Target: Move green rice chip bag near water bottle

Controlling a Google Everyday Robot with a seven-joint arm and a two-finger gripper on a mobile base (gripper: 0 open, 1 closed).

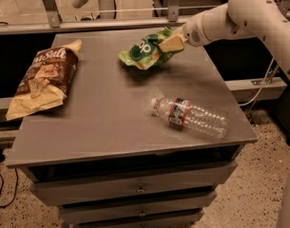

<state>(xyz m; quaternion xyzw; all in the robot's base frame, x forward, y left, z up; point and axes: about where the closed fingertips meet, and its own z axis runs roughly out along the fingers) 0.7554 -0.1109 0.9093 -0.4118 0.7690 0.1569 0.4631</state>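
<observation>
over the far middle of the table [101, 127], the gripper [170, 45] holds the green bag [140, 55] by its right end as the view shows it, tan fingers [174, 42] pinched closed on the crinkled foil. the arm [216, 20] reaches in from the upper right of the view. the bag's long axis runs from the gripper down and to the left. a shadow on the table beneath it suggests the bag hangs clear of the surface, though contact at its low left corner cannot be ruled out.

the bottle [192, 117] lies on its side near the front right of the table, cap to the left, body running right and slightly nearer. it is well apart from the bag.

key relation: the bottle lies toward the near edge from the gripper and a little right of it in the view. the carry is judged to be mostly a pull toward the near edge. only 1 arm serves, and bare table shows between bag and bottle. the brown bag [42, 82] rests at the far left, out of this path.
</observation>
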